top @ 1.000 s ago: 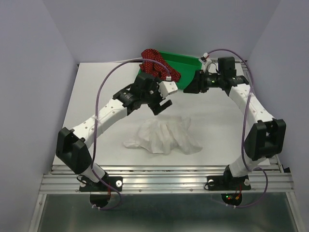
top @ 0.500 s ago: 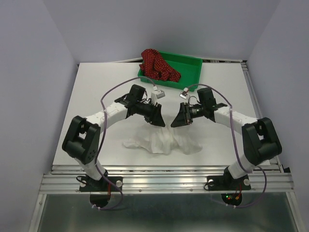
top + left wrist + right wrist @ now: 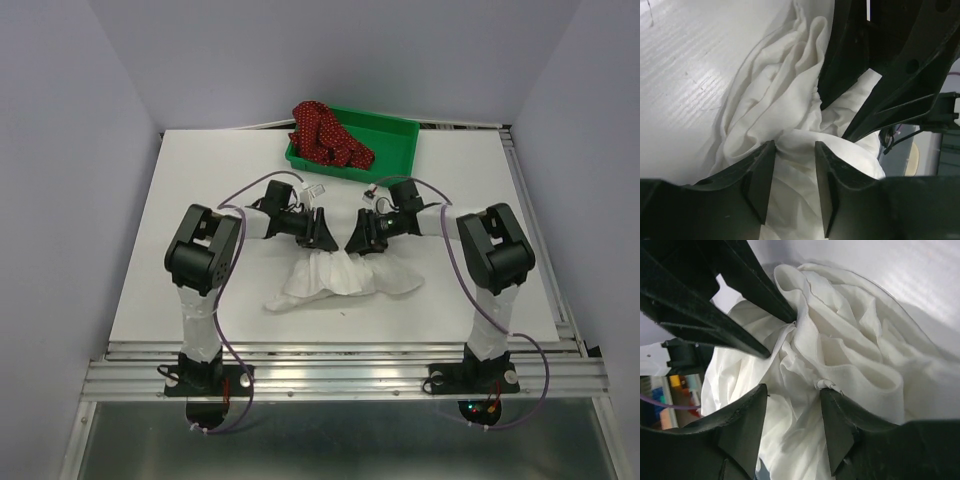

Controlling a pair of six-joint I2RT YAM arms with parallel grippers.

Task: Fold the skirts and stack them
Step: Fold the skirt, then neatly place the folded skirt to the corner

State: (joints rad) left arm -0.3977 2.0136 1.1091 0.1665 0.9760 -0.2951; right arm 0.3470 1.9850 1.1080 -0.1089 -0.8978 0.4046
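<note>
The white skirt (image 3: 345, 277) lies crumpled on the table in front of the arms. The dark red dotted skirt (image 3: 326, 134) is heaped at the left end of the green tray (image 3: 392, 137). My left gripper (image 3: 324, 240) and right gripper (image 3: 356, 244) are both down on the white skirt's far edge, tips nearly meeting. In the left wrist view the left gripper (image 3: 794, 150) is open, with a white fold (image 3: 775, 90) bunched between its jaws. In the right wrist view the right gripper (image 3: 792, 390) is open astride white cloth (image 3: 850, 350).
The green tray stands at the back of the white table (image 3: 200, 200), behind both grippers. Each wrist view shows the other gripper's black fingers close by (image 3: 880, 75) (image 3: 715, 300). A metal rail (image 3: 340, 370) runs along the near edge.
Both arms have swung from near the tray towards the near side and down onto the white skirt's far edge. The skirt has bunched narrower under them.
</note>
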